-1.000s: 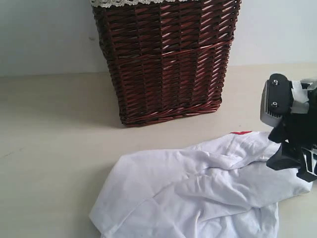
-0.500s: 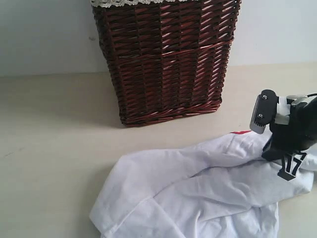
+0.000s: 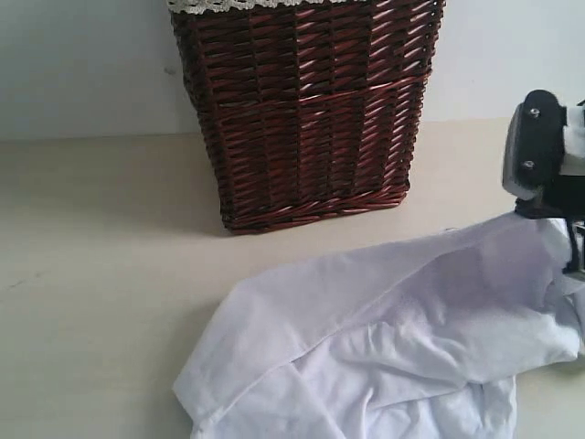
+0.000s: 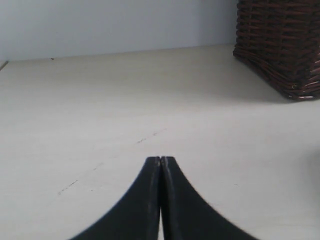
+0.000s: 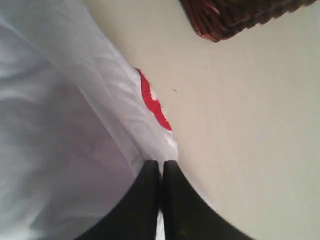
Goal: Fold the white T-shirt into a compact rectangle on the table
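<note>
The white T-shirt (image 3: pixel 384 338) lies rumpled on the table (image 3: pixel 101 274) at the front right. Its right edge is pulled up off the surface into a taut sheet. My right gripper (image 3: pixel 569 240) is at the right border of the exterior view, with its fingers mostly hidden behind the raised cloth. In the right wrist view this gripper (image 5: pixel 160 162) is shut on the T-shirt's (image 5: pixel 60 125) edge, close to a red-outlined patch (image 5: pixel 152 105). My left gripper (image 4: pixel 160 158) is shut with nothing in it, over bare table (image 4: pixel 100 100), and does not show in the exterior view.
A tall dark brown wicker basket (image 3: pixel 306 110) with white lace trim stands on the table behind the shirt. Its lower corner shows in the left wrist view (image 4: pixel 280 45) and the right wrist view (image 5: pixel 235 15). A pale wall runs behind the table.
My right gripper has shut on the shirt's right edge and risen up and to the right, pulling the cloth taut. The red print no longer shows in the exterior view.
</note>
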`<state>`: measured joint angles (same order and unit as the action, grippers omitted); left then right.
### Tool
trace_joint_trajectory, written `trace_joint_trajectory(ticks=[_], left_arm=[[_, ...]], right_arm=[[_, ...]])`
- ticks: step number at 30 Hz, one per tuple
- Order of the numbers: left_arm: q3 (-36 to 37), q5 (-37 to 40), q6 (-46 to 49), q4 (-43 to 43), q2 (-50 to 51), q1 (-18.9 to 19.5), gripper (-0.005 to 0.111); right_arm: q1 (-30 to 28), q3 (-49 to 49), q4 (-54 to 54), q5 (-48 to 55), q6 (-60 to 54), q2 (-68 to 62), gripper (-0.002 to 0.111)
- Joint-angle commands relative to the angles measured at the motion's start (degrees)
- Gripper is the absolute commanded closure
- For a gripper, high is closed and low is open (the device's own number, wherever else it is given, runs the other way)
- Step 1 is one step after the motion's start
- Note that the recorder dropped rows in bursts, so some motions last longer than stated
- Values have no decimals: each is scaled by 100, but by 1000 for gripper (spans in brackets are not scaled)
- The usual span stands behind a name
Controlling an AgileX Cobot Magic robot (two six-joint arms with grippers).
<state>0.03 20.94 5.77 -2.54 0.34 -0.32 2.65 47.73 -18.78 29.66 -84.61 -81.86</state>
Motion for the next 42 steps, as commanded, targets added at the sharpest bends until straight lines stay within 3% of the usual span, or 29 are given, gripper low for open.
trace_joint_trajectory(ticks=[1,6,16,22,28,35,38,42], left_arm=[[-3,-38,-1,-2,-34,-36,107],[-3,-38,-1,-2,-34,-36,107],[-3,-38,-1,-2,-34,-36,107],[-3,-38,-1,-2,-34,-36,107],[-3,-38,-1,-2,-34,-36,107],[-3,-38,-1,-2,-34,-36,107],[-3,-38,-1,-2,-34,-36,107],[-3,-38,-1,-2,-34,-36,107]], right_arm=[[-18,18,720,1620,-595,1077,108],[-18,18,1034,4030,-1432,2187,108],[-7,-198,657,4030,-784,2903,108],[-7,-635,-472,4030,-105,2915,108],[-7,-1220,-2101,4030,1226,2915,108],[1,-1683,-2082,4030,3382,2915,108],[1,-1683,-2055,4030,3357,2915,97],[1,-1683,-1988,4030,3357,2904,63]])
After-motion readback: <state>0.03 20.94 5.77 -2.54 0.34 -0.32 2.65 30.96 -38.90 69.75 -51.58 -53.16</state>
